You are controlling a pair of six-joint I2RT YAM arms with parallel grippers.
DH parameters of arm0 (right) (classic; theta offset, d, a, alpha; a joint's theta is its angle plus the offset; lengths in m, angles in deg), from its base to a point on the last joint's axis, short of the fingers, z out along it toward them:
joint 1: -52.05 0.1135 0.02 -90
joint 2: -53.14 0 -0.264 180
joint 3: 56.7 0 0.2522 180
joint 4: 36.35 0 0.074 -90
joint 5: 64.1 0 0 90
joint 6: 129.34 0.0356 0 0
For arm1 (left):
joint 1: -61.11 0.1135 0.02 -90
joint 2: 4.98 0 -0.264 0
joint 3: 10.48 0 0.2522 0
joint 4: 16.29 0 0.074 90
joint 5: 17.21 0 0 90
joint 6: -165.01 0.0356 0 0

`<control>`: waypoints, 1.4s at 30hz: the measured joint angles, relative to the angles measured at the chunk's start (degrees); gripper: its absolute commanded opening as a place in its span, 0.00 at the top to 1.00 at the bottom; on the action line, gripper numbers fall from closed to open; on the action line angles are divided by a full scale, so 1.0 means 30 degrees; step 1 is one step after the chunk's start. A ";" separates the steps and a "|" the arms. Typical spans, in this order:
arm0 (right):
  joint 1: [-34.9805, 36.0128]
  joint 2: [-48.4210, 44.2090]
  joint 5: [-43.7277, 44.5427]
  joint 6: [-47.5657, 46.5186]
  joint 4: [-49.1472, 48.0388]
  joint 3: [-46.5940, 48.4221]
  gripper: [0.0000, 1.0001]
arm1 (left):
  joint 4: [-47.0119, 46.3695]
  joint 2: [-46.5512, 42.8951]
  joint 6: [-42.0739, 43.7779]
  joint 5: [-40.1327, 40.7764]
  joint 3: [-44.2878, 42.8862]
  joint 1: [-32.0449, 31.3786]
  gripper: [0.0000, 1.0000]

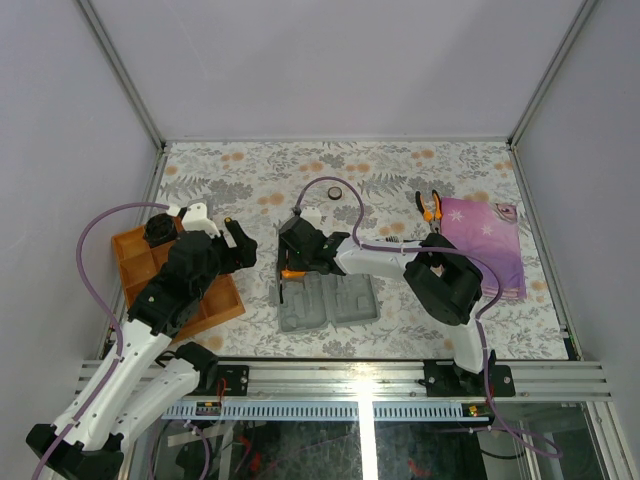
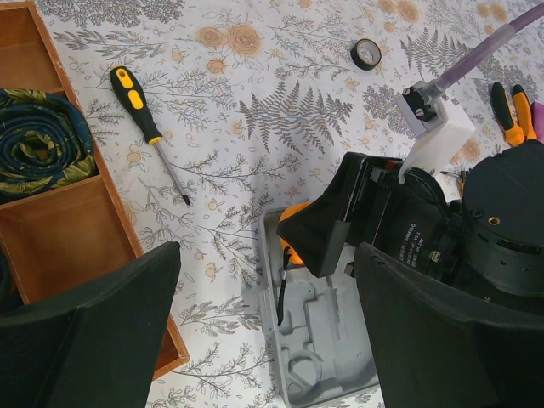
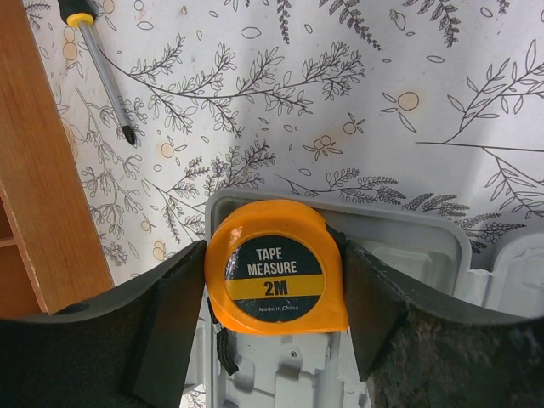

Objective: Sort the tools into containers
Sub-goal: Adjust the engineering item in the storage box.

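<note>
My right gripper (image 1: 295,264) is opening around the round orange tape measure (image 3: 276,268), its pads against both sides, over the far end of the left half of the open grey tool case (image 1: 330,300). The tape measure's black wrist strap hangs into the moulded recesses (image 3: 280,374). My left gripper (image 2: 268,331) is open and empty, above the table left of the case (image 2: 331,365). The black-and-yellow screwdriver (image 2: 136,93) lies on the table beyond it. The black tape ring (image 1: 335,192) and the orange-and-black pliers (image 1: 430,206) lie at the back. The bit set is out of view.
An orange wooden tray (image 1: 135,255) stands at the left under my left arm, with a rolled dark blue cloth (image 2: 38,144) in one compartment. A purple star-patterned cloth (image 1: 485,245) lies at the right. The table carries a floral cover.
</note>
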 measured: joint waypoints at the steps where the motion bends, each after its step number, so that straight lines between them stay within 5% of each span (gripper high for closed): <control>1: 0.0000 0.0000 -0.0058 0.0000 0.0000 0.0000 0.29 | 0.0000 0.0000 0.0000 0.0000 0.0000 0.0000 0.18; 15: 0.0029 0.0000 -0.0590 0.0117 -0.0007 -0.0124 0.24 | 0.0000 0.0058 0.0000 0.0000 0.0000 0.0000 0.18; 30: 0.0036 -0.3781 -0.0532 -0.1268 -0.1537 -0.4240 0.42 | -0.0182 0.0809 -0.0947 -0.1086 0.0284 0.0000 0.19; 42: -0.0648 -0.5952 -0.0262 -0.2208 -0.1348 -0.6674 0.47 | -0.2033 0.1712 -0.4299 -0.3920 0.4218 0.0000 0.22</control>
